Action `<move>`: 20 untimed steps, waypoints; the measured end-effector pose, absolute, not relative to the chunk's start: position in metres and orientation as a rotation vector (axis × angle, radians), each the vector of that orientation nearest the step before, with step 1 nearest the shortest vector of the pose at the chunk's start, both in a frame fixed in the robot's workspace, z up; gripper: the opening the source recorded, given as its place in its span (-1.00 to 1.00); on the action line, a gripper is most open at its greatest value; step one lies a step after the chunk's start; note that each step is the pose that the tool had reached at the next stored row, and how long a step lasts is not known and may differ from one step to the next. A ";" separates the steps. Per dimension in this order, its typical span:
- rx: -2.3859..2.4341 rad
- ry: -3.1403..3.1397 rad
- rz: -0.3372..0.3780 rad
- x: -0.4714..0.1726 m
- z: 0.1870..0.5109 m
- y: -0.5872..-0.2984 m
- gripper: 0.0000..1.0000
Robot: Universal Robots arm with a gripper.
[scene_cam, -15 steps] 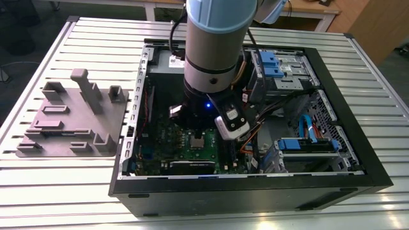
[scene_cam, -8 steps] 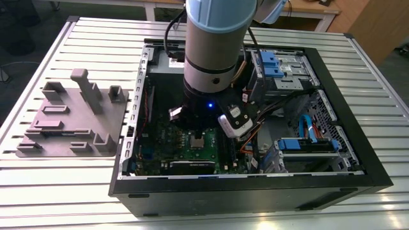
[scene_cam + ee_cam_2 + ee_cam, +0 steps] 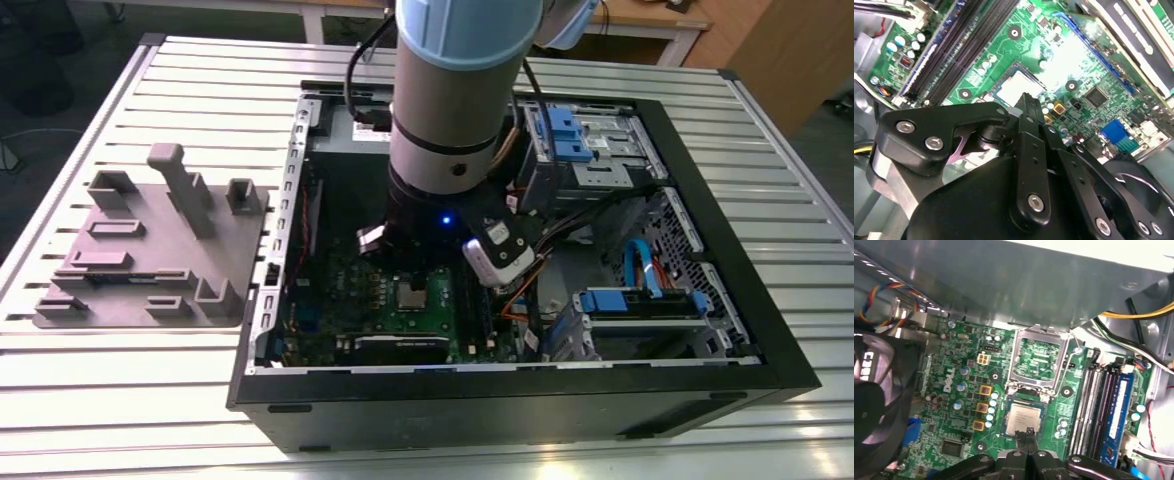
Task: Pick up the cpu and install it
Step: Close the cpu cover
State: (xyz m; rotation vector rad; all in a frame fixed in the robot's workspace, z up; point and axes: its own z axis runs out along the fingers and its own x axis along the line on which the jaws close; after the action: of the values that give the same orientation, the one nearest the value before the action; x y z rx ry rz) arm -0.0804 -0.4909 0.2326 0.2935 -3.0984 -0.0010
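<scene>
The cpu (image 3: 1023, 419) is a small silvery square lying flat in the socket on the green motherboard (image 3: 954, 390). The socket's metal frame (image 3: 1036, 360) stands flipped open just beyond it. My gripper (image 3: 1029, 434) hovers right over the cpu's near edge, its two black fingers pressed together with nothing between them. In the second wrist view the fingertips (image 3: 1026, 102) sit at the edge of the cpu (image 3: 1014, 87). In the exterior view the arm (image 3: 454, 120) reaches down into the open computer case, and the cpu (image 3: 411, 297) shows just below the wrist.
Memory slots (image 3: 1104, 405) run beside the socket, and a black fan (image 3: 879, 390) lies on the other side. Loose cables (image 3: 1139, 315) hang by the case wall. Blue drive bays (image 3: 587, 140) fill the case's far end. A grey fixture tray (image 3: 147, 250) lies on the slatted table at the exterior view's left.
</scene>
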 end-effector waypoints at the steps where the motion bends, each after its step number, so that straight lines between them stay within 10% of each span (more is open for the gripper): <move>1: 0.294 -3.098 -0.001 -0.078 0.232 -0.491 -0.80; 20: 0.487 -3.074 -0.001 -0.075 0.242 -0.490 -0.80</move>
State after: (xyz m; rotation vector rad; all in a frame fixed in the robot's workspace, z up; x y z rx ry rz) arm -0.0746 -0.4903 0.2421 0.4871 -3.0743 -0.0009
